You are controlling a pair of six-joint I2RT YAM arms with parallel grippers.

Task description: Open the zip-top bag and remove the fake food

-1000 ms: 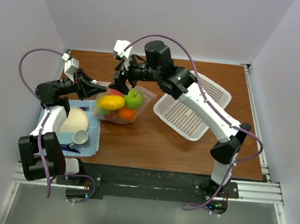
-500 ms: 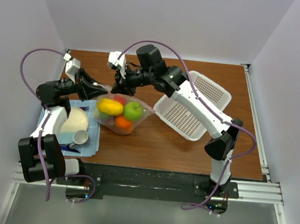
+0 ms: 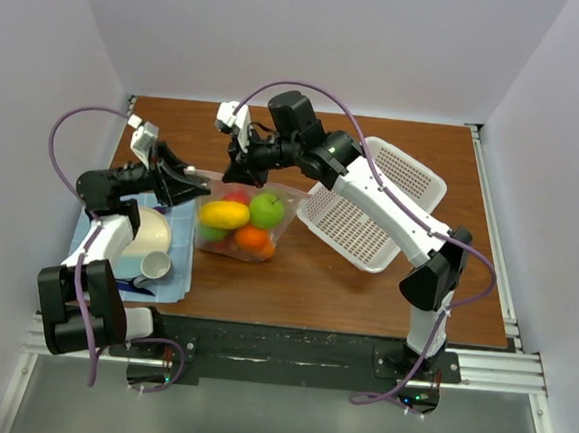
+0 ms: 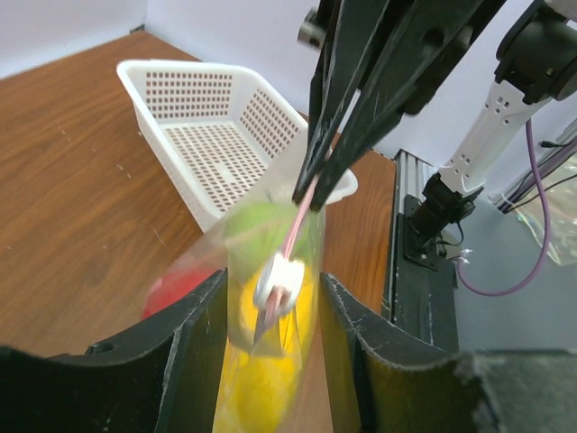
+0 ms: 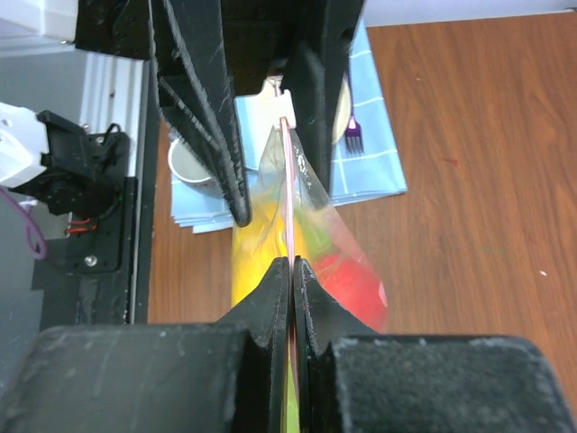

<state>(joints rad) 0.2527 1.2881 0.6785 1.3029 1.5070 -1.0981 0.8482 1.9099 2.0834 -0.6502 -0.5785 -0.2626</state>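
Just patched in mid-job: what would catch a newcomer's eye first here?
The clear zip-top bag of bright fake food in the middle of the top view, held up between both arms. The right gripper is shut on its pink zip strip, while the left gripper stands open around the white slider. A white mesh basket lies empty to the right.

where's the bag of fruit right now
In the top view the zip-top bag is left of centre, between the plate and the white basket, its top edge pinched by the right gripper.
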